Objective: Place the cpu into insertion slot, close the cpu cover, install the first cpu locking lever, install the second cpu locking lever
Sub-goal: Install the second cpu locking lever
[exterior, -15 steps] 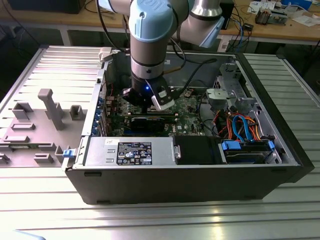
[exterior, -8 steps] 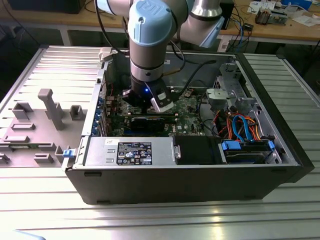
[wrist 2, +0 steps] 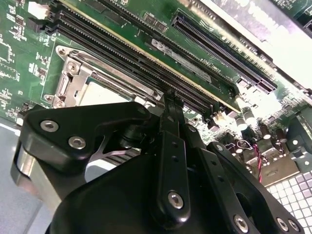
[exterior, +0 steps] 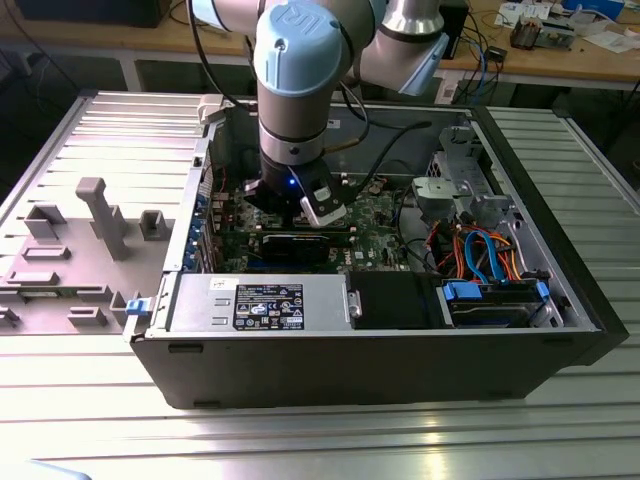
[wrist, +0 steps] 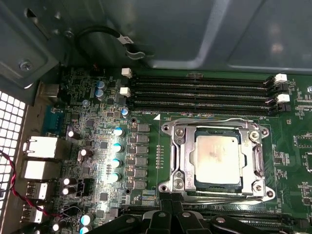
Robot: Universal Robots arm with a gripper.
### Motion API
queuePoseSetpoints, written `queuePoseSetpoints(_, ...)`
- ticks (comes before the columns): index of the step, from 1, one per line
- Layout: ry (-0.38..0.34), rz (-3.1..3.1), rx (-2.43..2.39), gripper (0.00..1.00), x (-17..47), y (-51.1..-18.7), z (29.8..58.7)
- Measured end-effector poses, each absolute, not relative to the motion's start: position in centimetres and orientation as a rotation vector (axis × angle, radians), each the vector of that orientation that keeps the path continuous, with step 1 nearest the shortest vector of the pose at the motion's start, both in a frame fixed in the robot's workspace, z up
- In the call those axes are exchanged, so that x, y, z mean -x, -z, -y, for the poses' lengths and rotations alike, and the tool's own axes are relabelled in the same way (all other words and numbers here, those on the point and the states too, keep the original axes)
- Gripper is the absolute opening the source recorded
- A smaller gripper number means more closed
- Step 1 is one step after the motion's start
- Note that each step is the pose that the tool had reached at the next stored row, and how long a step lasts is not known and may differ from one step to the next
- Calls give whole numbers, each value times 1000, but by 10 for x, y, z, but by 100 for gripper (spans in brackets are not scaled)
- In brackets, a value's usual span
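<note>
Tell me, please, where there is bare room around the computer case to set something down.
The ribbed metal table is bare in front of the computer case and along the exterior view's right. The exterior view's left is crowded with grey fixture blocks. Inside, the arm, cables and motherboard leave no room.

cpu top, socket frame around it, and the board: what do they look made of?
cpu: pale matte metal top, going by its soft even sheen. cpu cover: bright silvery metal, likely stamped steel, with sharp glints and screw heads at the corners. Motherboard: green laminate, looks lacquered, with fine traces showing.
</note>
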State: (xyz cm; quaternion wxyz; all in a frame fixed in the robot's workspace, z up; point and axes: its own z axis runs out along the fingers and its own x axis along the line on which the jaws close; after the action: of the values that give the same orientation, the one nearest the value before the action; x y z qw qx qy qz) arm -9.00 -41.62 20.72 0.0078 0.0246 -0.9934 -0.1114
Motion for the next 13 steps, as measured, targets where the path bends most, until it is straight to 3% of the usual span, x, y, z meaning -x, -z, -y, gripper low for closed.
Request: queuePoseSetpoints(13, 370, 3110, -7, 11, 93, -201, 416)
